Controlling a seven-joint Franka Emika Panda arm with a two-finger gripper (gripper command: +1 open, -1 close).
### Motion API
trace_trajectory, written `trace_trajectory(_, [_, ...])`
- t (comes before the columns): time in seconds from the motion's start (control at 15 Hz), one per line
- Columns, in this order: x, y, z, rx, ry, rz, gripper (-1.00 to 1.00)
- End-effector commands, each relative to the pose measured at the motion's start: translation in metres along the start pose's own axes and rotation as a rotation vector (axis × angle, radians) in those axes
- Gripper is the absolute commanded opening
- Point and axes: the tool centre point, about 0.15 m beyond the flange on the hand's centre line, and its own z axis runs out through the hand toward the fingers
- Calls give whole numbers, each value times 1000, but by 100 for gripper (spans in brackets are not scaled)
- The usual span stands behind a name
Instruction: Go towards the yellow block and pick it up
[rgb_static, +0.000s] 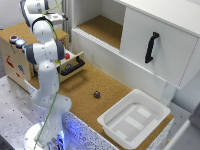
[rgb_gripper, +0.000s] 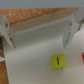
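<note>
The yellow block is a small yellow square with a dark mark on top, lying on a pale surface in the wrist view. My gripper hangs open above it. The block sits closer to one finger than to the other finger, and nothing is between them. A small red piece shows at the frame's edge beside the block. In the exterior view the arm stands at the left, bent over the open drawer, and the yellow block is hidden there.
A red piece lies in the drawer of the wooden box. A tiny dark purplish block rests on the cork tabletop. A white tray stands at the front right. A white cabinet with a black handle rises behind.
</note>
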Motion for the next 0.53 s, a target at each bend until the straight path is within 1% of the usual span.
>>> trace_trajectory(0.0, [-31,3,83,-50,241,-23,100])
trace_trajectory(0.07, [-25,6,90,-47,246,-40,100])
trace_trajectory(0.2, [-16,11,96,-71,261,-69,100])
trace_trajectory(0.27, [-14,16,100,-81,258,-73,100])
trace_trajectory(0.47, [-9,35,106,-119,298,-48,100])
